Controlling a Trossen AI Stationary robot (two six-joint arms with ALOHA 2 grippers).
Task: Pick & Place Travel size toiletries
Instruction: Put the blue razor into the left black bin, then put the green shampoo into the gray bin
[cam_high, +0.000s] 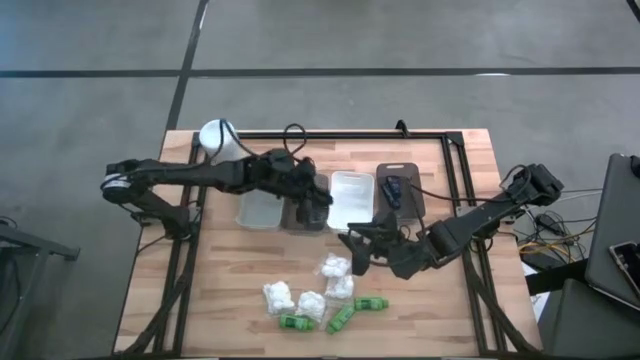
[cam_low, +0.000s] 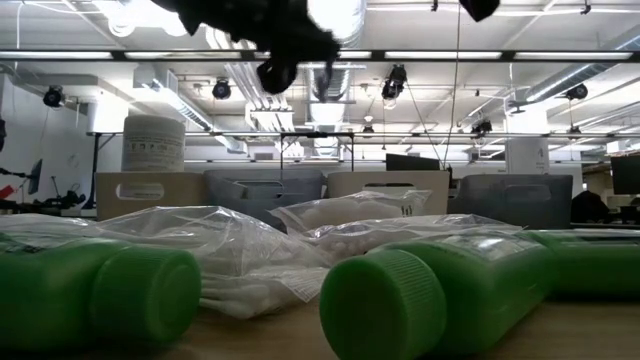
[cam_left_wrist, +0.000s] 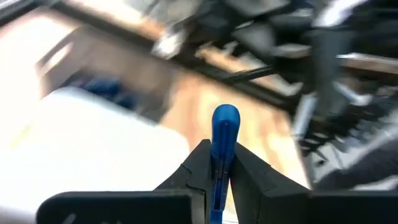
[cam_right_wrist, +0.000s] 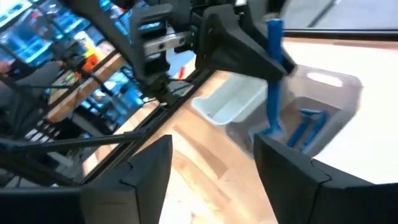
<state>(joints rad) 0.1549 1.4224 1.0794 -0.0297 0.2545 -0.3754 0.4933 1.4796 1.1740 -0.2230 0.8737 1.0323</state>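
My left gripper (cam_high: 316, 203) hangs over the row of trays, shut on a blue razor (cam_left_wrist: 224, 134). The right wrist view shows that razor (cam_right_wrist: 273, 81) upright above a dark grey tray (cam_right_wrist: 339, 87) holding more blue razors (cam_right_wrist: 306, 127). My right gripper (cam_high: 352, 245) is open and touches nothing; it hovers just near of the trays. White puffs in plastic bags (cam_high: 335, 268) and green bottles (cam_high: 340, 318) lie on the wood by the near edge. In the low view they fill the foreground as green bottles (cam_low: 430, 290) and puff bags (cam_low: 230, 250). My left gripper pinches the blue razor's handle (cam_left_wrist: 219, 171) between its two fingers, which come from the side, tilted slightly down. The razor runs across the fingers, and its rounded end (cam_left_wrist: 225, 118) sticks out past the fingertips. It hangs upright with its lower end (cam_right_wrist: 272, 127) over the dark grey tray.
A tall white cylinder (cam_high: 215, 135) stands at the far left corner. Several trays sit in a row: a clear one (cam_high: 258, 210), a white one (cam_high: 352, 200) and a dark one (cam_high: 405, 195) with blue items. A black frame (cam_high: 455, 180) borders the table.
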